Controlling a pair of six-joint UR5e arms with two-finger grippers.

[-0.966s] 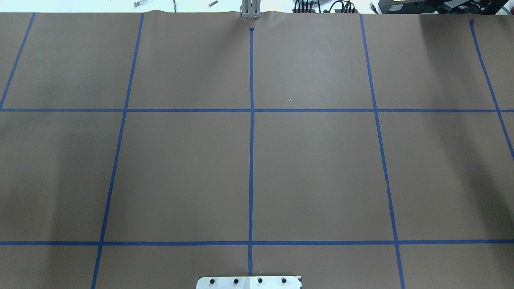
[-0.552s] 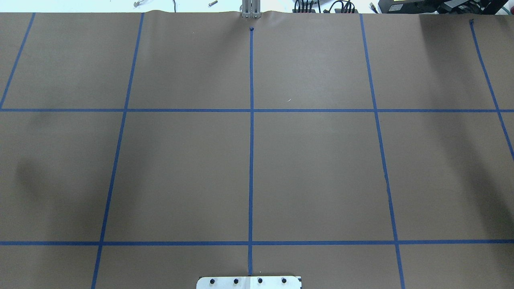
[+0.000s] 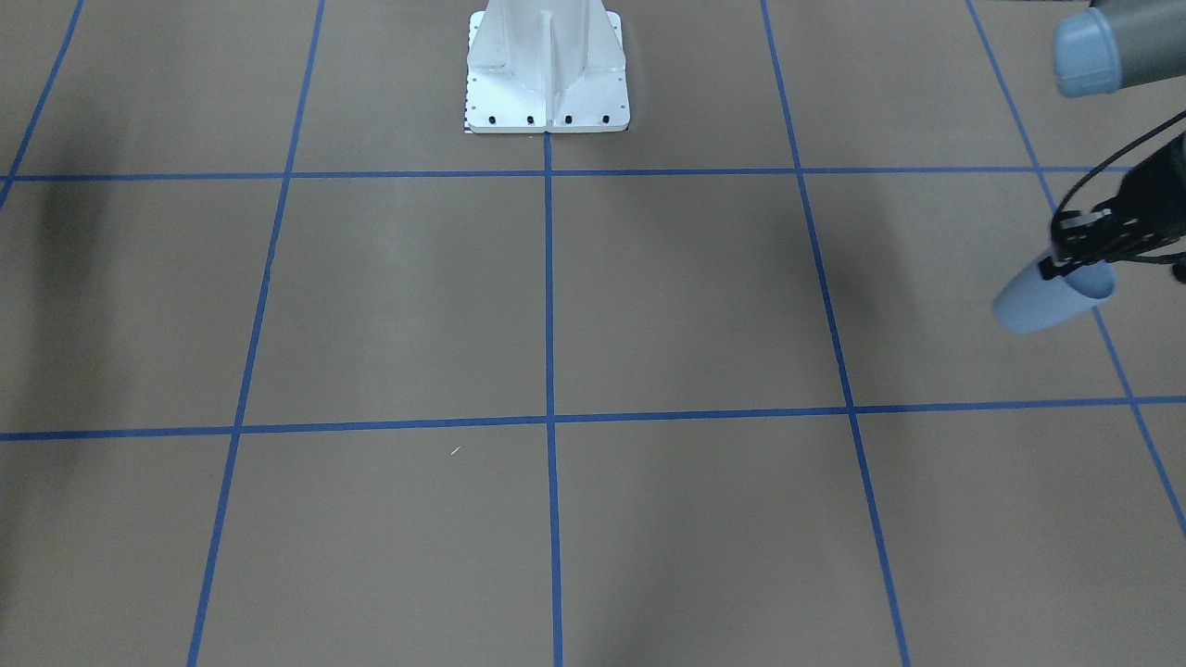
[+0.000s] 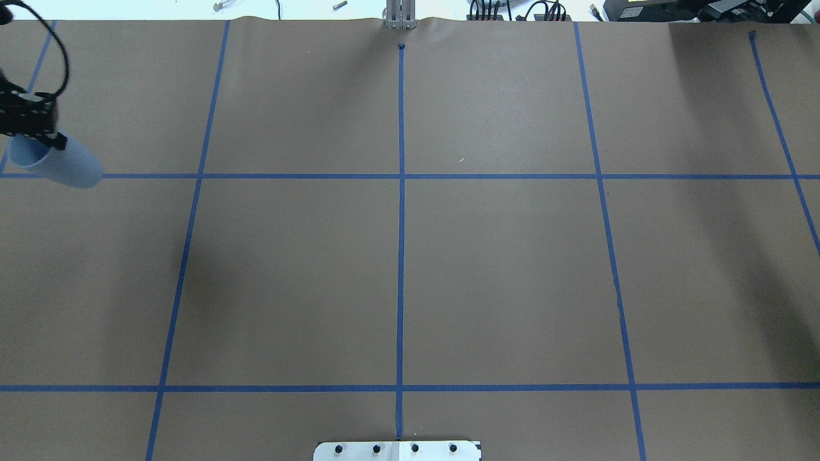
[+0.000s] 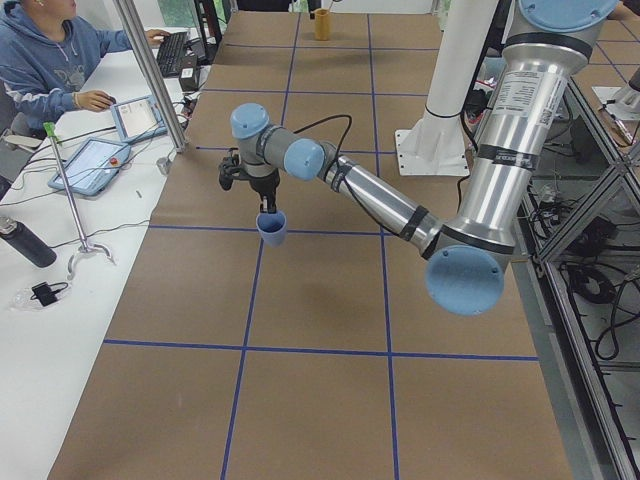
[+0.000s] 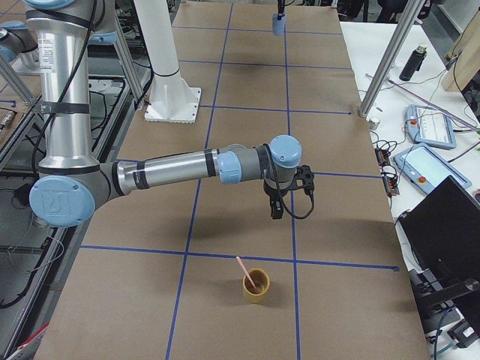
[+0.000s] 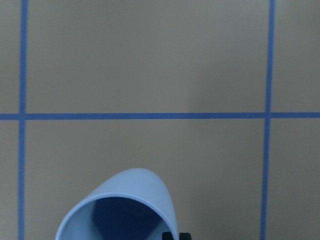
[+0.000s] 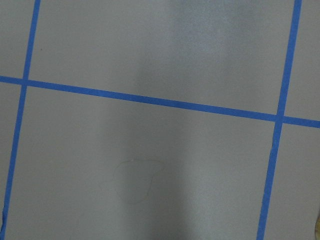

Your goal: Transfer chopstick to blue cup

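My left gripper is shut on the rim of the blue cup and holds it in the air at the table's far left. The cup also shows in the front view, the left side view and the left wrist view, open and empty inside. A pale pink chopstick leans in a yellow cup at the table's right end. My right gripper hangs above the table just beyond that cup; I cannot tell if it is open or shut.
Blue tape lines divide the brown paper table cover. The robot's white pedestal stands at the near middle edge. A white side table with tablets, a bottle and a seated operator borders the far side, with metal posts along it.
The left gripper with the blue cup has come into the overhead view at its left edge; before, only its shadow showed on the paper, and that shadow has shifted right.
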